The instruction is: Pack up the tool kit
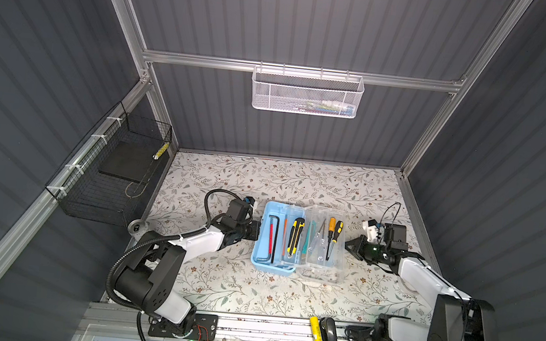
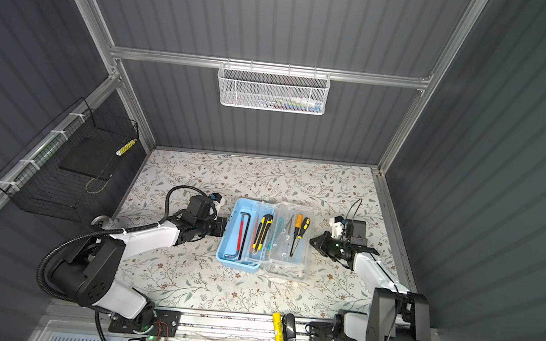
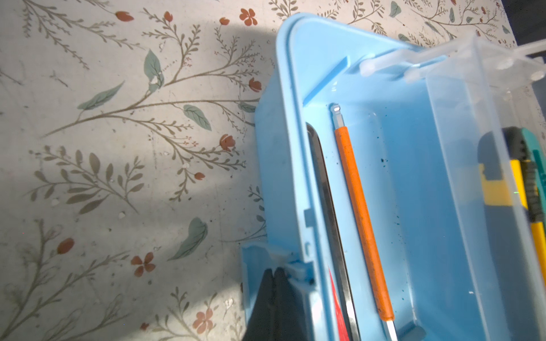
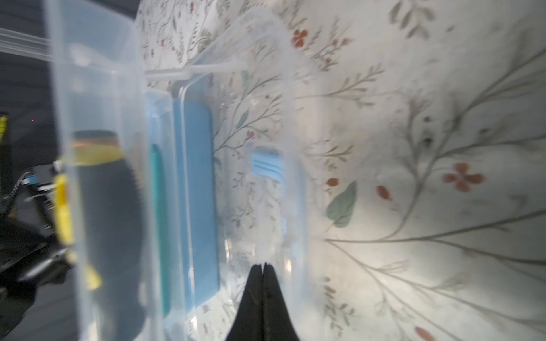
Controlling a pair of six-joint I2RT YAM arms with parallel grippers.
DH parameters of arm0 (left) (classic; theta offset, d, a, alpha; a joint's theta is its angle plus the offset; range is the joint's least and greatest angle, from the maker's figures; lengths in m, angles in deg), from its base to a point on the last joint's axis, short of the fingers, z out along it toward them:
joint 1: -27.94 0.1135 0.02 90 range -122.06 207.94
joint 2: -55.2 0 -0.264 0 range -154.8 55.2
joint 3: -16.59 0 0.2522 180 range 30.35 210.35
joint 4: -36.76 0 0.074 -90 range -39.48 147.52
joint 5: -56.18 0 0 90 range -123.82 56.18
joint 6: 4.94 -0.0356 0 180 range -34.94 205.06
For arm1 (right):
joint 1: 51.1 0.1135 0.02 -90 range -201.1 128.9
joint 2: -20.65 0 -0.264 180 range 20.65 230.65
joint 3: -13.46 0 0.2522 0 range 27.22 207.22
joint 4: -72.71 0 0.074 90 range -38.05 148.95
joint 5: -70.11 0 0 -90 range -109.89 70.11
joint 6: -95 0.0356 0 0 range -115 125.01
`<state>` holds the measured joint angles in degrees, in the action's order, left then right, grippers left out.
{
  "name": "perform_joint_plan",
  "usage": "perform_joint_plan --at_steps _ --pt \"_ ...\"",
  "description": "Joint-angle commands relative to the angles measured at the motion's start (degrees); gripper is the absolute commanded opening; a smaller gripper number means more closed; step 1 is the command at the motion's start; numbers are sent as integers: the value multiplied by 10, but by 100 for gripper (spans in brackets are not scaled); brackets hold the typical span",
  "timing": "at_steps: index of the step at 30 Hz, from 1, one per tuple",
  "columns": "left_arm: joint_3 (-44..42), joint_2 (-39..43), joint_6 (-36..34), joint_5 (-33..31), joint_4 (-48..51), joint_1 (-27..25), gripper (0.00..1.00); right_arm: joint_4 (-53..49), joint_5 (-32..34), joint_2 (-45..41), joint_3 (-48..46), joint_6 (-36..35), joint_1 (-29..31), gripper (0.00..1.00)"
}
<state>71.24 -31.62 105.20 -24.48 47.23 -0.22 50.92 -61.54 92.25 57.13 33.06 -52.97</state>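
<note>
At centre, open tool kit (image 1: 271,268) (blue base)

Right wrist view mostly smear: clear lid (image 4: 260,118) of tool kit (image 1: 271,270) out of focus; dark yellow-banded thing (image 4: 106,206) behind plastic, can't make out. Left wrist view: utility knife (image 3: 514,183) chopped by frame edge, black hex key (image 3: 322,177) partly behind blue rim. Left gripper (image 3: 276,273) tips together at blue tab (image 3: 257,259), pinching it or not, no idea. Stuff in white mesh basket (image 1: 273,92) too tiny. Same for yellow bit (image 1: 162,150) in black wire basket (image 1: 95,201).
</note>
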Motion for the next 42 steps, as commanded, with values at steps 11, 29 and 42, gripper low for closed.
perform_joint_plan --at_steps 11,29,42 --pt "-17 12 1 2 -5 -9 0 -110 124 -101 -1 -8 -34 5" --pt "-15 6 6 27 -22 -9 0 -61 82 20 -8 -7 -20 5" --pt "-15 -1 11 50 -36 -10 0 53 -57 58 -19 12 4 2"
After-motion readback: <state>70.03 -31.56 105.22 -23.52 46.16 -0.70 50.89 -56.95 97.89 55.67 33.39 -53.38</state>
